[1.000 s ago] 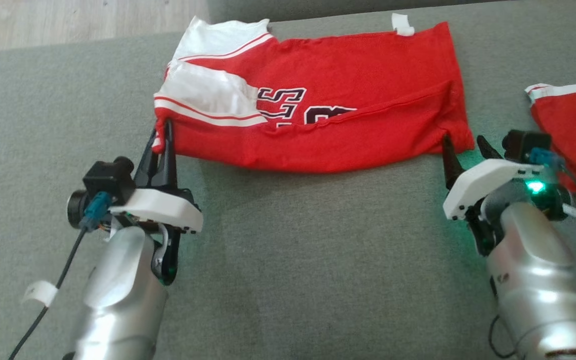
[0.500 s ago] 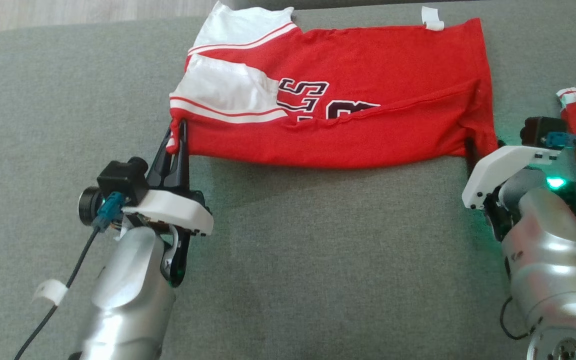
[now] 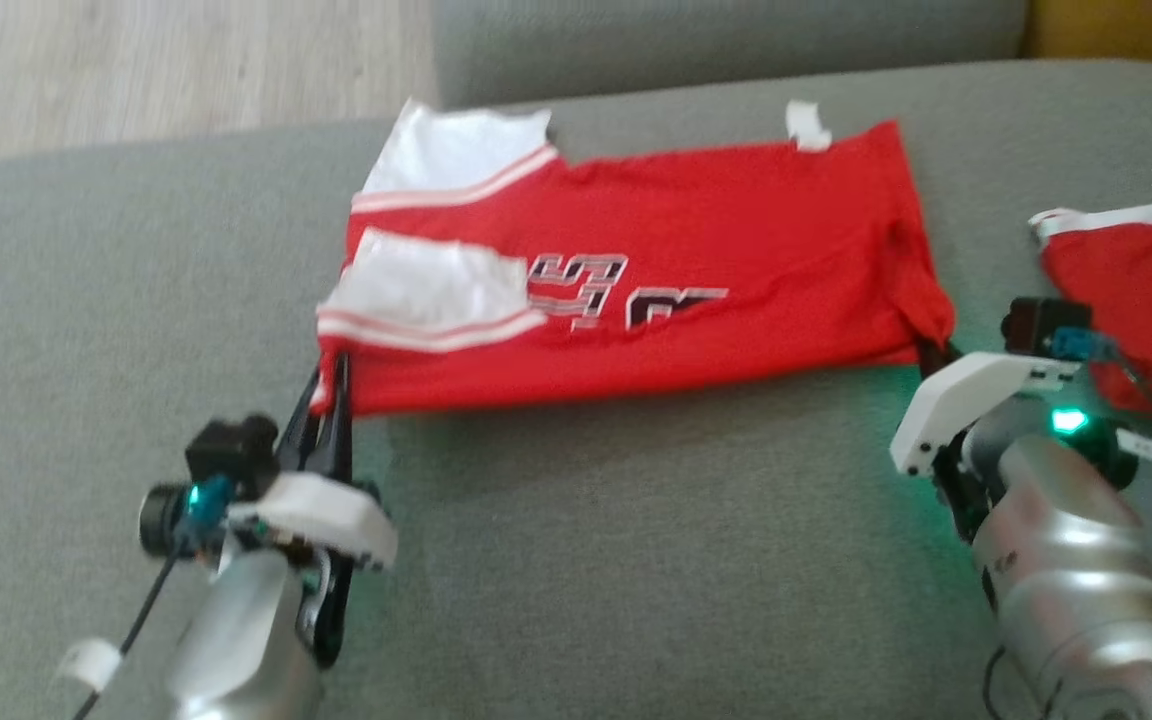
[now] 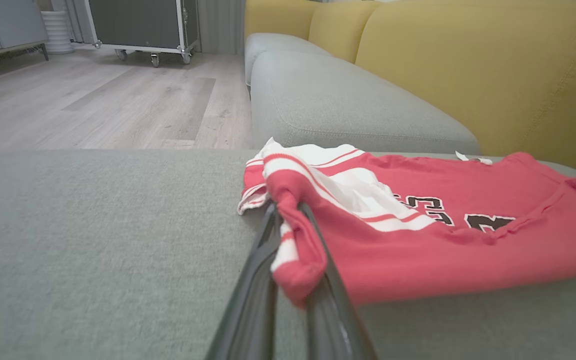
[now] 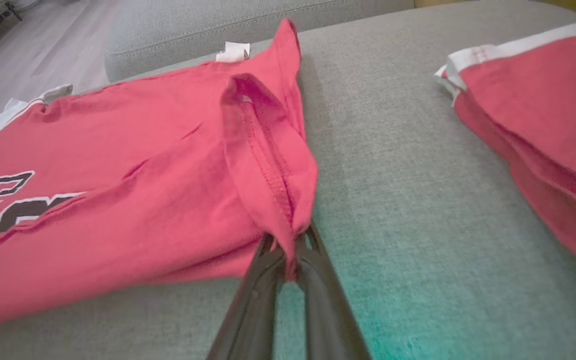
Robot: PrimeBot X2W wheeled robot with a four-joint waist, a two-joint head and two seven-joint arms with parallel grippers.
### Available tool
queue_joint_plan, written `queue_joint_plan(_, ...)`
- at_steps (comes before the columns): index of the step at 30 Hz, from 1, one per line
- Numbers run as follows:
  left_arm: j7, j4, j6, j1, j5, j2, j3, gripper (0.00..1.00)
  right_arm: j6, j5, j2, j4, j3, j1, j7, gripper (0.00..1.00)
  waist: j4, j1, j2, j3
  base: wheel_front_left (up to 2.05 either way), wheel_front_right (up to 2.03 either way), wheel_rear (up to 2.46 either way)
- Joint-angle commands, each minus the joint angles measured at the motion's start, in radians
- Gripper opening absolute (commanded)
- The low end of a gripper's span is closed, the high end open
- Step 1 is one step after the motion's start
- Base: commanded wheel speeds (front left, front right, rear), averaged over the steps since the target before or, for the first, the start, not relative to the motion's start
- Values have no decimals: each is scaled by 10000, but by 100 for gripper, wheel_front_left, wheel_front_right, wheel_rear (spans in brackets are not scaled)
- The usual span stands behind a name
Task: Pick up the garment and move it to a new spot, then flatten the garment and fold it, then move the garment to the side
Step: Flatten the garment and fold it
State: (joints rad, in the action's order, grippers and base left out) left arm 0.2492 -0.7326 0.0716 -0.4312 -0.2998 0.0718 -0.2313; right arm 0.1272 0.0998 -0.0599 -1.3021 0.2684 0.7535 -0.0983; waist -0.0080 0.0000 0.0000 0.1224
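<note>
A: Surface?

B: Grey sofa (image 3: 576, 560) seat. Wood floor (image 3: 136, 70) lies past its far left edge. The left wrist view has a yellow backrest (image 4: 468, 65) behind the seat.

A: Garment position?

B: The garment (image 3: 716, 230) lies across the far middle of the seat, long axis left to right. It is red with dark lettering, and its white panels are at the left end. It is folded over on itself. The head view is slightly blurred, so fine creases are unreadable there.

A: Anything beside it?

B: A red cloth (image 3: 1136, 300) with a white band sits on the seat to the right. It lies apart from the garment, just past the right arm.

A: Tools?

B: The left tool (image 3: 333, 375) is clamped on the garment's near left corner. In its wrist view a wad of red-and-white hem sits between the fingers (image 4: 263, 260). The right tool (image 3: 931, 352) is clamped on the near right corner. In its wrist view the seam rises in a ridge from the fingertips (image 5: 268, 245). Both pinched corners are raised off the seat.

A: Small items?

B: A white tag (image 3: 806, 125) sits at the garment's far edge, toward the right end. A green light (image 3: 1068, 420) glows on the right wrist.
</note>
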Motion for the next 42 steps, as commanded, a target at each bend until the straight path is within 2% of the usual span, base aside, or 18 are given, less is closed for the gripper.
queue_joint_plan(1,125,201,20,-65,-64,345,361,0,35,-266,97,181,-439,68,-168,0,-292,0,0,-432,0,0,0)
queue_joint_plan(7,27,-258,99,802,-232,574,362,0,35,-1829,97,133,-1912,-523,176,0,-668,0,0,-1168,0,0,0)
queue_joint_plan(13,-415,-310,190,1426,-430,789,314,0,35,-3481,97,535,-3734,-1320,1448,0,-887,0,0,-1347,0,0,0)
queue_joint_plan(20,-1472,25,202,1884,-680,896,233,0,35,-4364,-216,1730,-4423,-2183,2123,0,-841,0,0,-1403,0,0,0)
queue_joint_plan(24,-1721,544,136,1999,-683,921,142,0,35,-4865,-436,2658,-4596,-2671,2318,0,-789,0,0,-1369,0,0,0)
queue_joint_plan(25,-1686,670,61,1996,-670,935,157,0,35,-4933,-492,2970,-4628,-2774,2209,38,-780,0,0,-1355,0,0,0)
queue_joint_plan(26,-1604,796,-20,1989,-648,947,174,45,35,-5044,-525,3272,-4610,-2878,2117,100,-778,0,0,-1340,0,0,0)
queue_joint_plan(27,-1496,921,-75,1978,-648,945,199,100,35,-5166,-539,3596,-4591,-2977,2032,100,-778,0,0,-1323,0,0,0)
queue_joint_plan(33,-67,2497,-303,1755,-714,710,622,100,35,-5723,-500,5983,-3779,-3631,443,100,-865,0,0,-1088,0,0,0)
queue_joint_plan(37,107,3729,-508,1879,-693,554,1081,100,35,-4869,-297,7612,-3877,-4261,-1039,100,-1076,0,0,-850,0,0,0)
queue_joint_plan(42,122,5122,-265,2278,-438,244,1505,100,35,-3794,-36,9102,-3878,-4933,-1599,100,-1227,0,0,-678,0,0,0)
